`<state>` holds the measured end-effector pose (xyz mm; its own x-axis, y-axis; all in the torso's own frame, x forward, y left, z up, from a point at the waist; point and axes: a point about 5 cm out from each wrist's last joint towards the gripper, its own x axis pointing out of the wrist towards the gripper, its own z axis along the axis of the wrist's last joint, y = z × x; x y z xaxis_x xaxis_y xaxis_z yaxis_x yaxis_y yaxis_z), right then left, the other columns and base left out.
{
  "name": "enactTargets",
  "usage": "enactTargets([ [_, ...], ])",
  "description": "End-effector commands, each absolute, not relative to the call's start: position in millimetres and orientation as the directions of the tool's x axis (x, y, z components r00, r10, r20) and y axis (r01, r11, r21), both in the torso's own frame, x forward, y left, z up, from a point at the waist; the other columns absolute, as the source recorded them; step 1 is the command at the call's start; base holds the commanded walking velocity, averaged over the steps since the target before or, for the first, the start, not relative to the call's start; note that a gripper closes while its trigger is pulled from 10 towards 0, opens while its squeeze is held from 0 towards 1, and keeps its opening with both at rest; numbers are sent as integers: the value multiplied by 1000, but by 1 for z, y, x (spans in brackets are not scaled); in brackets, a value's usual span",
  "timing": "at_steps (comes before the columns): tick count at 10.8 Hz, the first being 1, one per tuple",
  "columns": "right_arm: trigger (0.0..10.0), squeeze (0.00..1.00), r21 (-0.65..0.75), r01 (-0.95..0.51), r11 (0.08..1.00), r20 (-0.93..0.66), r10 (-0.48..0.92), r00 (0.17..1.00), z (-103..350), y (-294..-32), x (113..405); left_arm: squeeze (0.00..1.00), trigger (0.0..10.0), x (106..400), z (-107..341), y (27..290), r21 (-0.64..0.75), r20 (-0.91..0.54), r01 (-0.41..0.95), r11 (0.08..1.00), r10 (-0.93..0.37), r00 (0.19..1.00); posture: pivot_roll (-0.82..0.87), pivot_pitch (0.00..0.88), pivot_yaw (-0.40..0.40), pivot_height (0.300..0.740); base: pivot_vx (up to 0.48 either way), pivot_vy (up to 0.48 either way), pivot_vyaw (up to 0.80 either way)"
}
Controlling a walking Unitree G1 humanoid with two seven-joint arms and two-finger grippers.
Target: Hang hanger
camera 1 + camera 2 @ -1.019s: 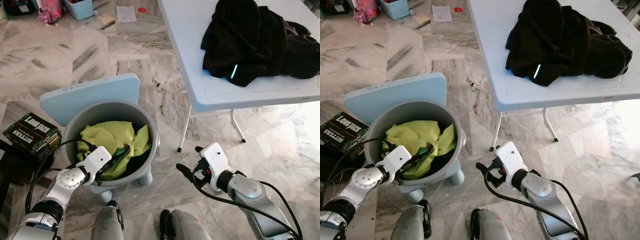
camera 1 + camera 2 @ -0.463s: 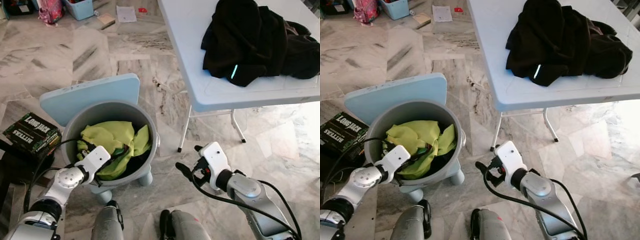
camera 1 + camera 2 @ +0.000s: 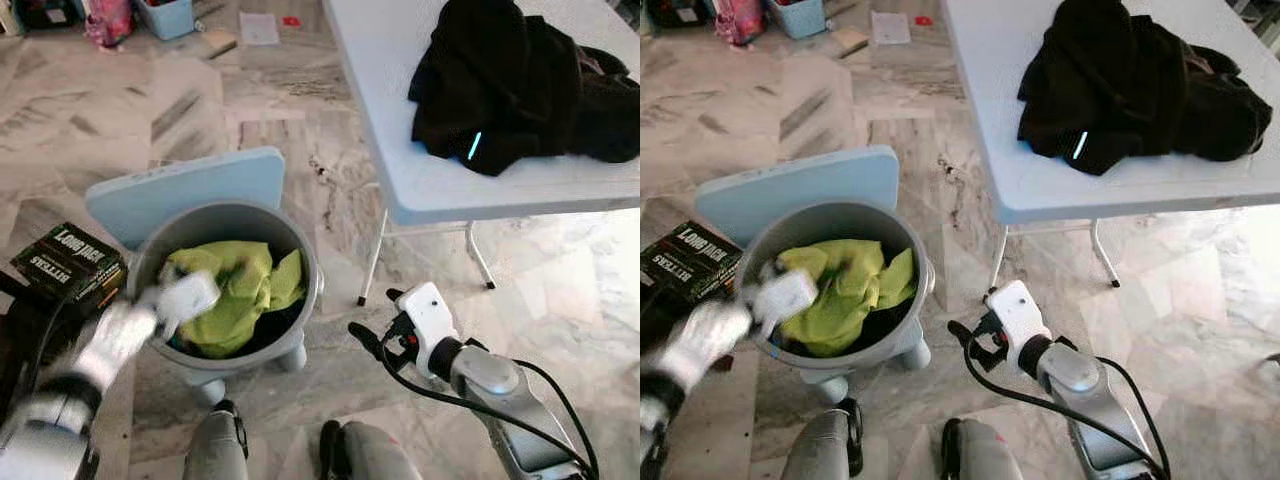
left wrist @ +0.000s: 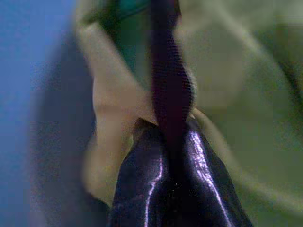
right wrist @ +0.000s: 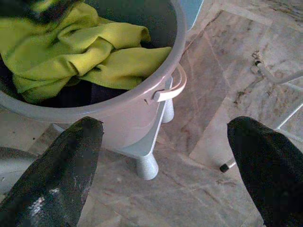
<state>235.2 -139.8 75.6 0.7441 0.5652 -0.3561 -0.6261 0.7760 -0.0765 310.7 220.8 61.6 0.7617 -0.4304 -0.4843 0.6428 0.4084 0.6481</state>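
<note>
Over the grey bucket (image 3: 305,300), the blurred left gripper (image 3: 185,297) pinches a dark strap (image 4: 170,85) among green cloth (image 3: 235,290); right gripper (image 3: 372,340) gapes wide beside it.

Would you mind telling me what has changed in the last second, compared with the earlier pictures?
The left hand has swung up and over the yellow-green cloth in the grey basket, now motion-blurred; its fingers are shut together on a thin dark strip. The view shifted slightly, so the camera moved. The right hand still hovers open over the floor, and the black clothes lie unchanged on the white table.
</note>
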Motion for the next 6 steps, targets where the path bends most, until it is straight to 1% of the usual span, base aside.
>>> enactTargets([
  [1, 10000, 0, -76, -614, 785, -369, 550, 749, 73, -144, 234, 0, 0, 314, 67, 206, 691, -467, 649, 318, -489, 737, -107, 205, -86, 740, 0, 0, 0],
  [2, 10000, 0, -78, -613, 786, -366, 549, 751, 73, -144, 234, 0, 0, 316, 75, 179, 728, -430, 650, 218, -594, 681, -106, 205, -87, 740, 0, 0, 0],
  [3, 10000, 0, -78, -613, 786, -365, 550, 751, 73, -144, 234, 0, 0, 312, 75, 162, 727, -436, 671, 145, -659, 613, -107, 205, -88, 740, 0, 0, 0],
  [4, 10000, 0, -79, -615, 785, -362, 552, 751, 73, -143, 235, 0, 0, 300, 65, 134, 682, -480, 731, 20, -742, 468, -106, 203, -90, 740, 0, 0, 0],
  [5, 10000, 0, -80, -615, 784, -360, 553, 752, 74, -143, 236, 0, 0, 289, 52, 120, 611, -534, 789, -57, -766, 358, -106, 203, -90, 740, 0, 0, 0],
  [6, 10000, 0, -82, -614, 785, -358, 552, 753, 74, -142, 236, 0, 0, 281, 40, 116, 544, -593, 832, -105, -750, 293, -111, 202, -87, 740, 0, 0, 0],
])
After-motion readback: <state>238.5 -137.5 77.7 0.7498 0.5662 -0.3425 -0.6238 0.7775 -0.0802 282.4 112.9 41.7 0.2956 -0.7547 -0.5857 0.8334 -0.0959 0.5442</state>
